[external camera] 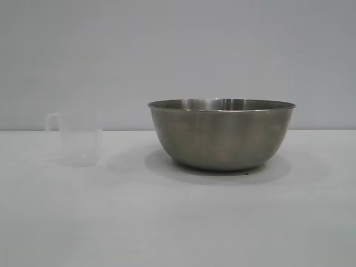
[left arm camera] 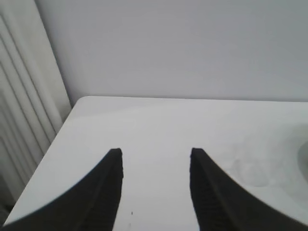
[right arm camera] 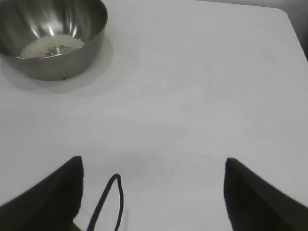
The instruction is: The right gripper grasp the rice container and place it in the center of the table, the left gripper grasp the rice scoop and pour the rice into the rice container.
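The rice container (external camera: pixel 221 136), a big steel bowl, stands on the white table (external camera: pixel 167 222) slightly right of centre. The right wrist view looks into the rice container (right arm camera: pixel 77 55), where a small heap of rice (right arm camera: pixel 50 46) lies on the bottom. The rice scoop (external camera: pixel 80 139), a translucent cup with its handle to the left, stands upright to the bowl's left, apart from it. Neither arm shows in the exterior view. My left gripper (left arm camera: pixel 155 151) is open over bare table, with a faint translucent shape off to one side. My right gripper (right arm camera: pixel 153 160) is wide open, well back from the bowl, holding nothing.
A white ribbed panel (left arm camera: pixel 19 96) stands beyond the table's rounded corner in the left wrist view. A thin black cable loop (right arm camera: pixel 110 202) hangs between the right gripper's fingers. A plain grey wall (external camera: pixel 178 50) stands behind the table.
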{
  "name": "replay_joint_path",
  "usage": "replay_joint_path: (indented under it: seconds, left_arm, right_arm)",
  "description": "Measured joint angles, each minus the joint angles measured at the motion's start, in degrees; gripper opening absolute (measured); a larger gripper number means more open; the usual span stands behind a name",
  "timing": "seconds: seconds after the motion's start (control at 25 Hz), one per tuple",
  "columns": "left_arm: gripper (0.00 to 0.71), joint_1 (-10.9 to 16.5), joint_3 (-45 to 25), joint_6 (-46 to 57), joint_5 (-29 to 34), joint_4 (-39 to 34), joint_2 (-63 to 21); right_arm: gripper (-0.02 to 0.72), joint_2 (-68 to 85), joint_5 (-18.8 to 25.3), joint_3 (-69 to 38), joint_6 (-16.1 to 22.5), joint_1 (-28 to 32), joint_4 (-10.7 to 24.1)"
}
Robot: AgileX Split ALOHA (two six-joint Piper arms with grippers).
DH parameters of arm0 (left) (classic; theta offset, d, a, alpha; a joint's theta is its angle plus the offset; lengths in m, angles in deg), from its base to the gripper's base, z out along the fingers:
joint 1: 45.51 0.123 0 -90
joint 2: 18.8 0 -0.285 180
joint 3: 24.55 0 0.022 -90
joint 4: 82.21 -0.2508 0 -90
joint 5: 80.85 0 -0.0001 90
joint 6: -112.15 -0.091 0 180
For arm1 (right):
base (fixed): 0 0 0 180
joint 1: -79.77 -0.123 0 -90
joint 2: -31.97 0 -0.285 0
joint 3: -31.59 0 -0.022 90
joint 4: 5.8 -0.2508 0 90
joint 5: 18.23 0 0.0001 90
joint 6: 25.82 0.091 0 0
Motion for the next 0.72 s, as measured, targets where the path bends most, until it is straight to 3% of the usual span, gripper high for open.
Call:
replay_joint_path:
  seconds: [0.12, 0.36, 0.72]
  left_arm:
    - [0.260, 0.00, 0.31, 0.11, 1.27, 0.18, -0.44]
    - [0.260, 0.00, 2.57, -1.77, 9.54, 1.38, -0.57]
    - [0.260, 0.00, 1.54, -3.31, 13.50, 1.36, -0.66]
  right_arm:
    - [0.555, 0.00, 0.00, 0.00, 0.00, 0.00, 0.00]
    - [0.555, 0.00, 0.00, 0.00, 0.00, 0.00, 0.00]
    - [0.555, 0.00, 0.00, 0.00, 0.00, 0.00, 0.00]
